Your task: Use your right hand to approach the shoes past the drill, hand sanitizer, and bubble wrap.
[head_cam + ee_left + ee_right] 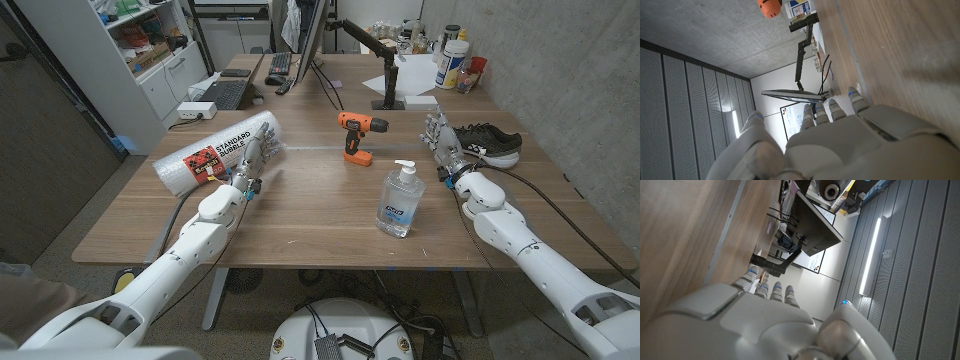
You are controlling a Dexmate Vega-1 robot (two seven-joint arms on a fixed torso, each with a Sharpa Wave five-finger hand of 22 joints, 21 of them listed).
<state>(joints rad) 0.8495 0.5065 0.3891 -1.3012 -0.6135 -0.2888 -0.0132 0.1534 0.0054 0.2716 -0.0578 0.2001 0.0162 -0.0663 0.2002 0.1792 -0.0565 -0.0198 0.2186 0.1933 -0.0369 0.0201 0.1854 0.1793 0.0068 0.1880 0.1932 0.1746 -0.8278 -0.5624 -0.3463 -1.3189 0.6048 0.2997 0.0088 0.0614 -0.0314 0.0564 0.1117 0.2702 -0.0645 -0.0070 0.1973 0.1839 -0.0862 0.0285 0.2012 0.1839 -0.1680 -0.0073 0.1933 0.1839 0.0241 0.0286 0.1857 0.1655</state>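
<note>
While our right robot hand (443,145) hovers above the table (300,215) with its fingers spread and nothing in them, the shoes (489,143) lie just beside it, dark with white soles, at the table's right side near the wall. We judge the approach to be nearly done: the drill (355,135) stands upright toward the table's middle, the hand sanitizer (400,203) closer to us, and the bubble wrap (220,150) lies well off at the left, all on the hand's left side. Our left robot hand (254,165) is open too, close against the bubble wrap roll; we cannot tell whether it touches.

From here, the main risk we see is overshooting. The fingertips sit so near the shoes that any further push could nudge them toward the table's edge or the wall. A sideways swing of the forearm could also clip the sanitizer bottle, which is tall and looks easy to topple. The black cable (545,190) running beside our right arm might snag it.
</note>
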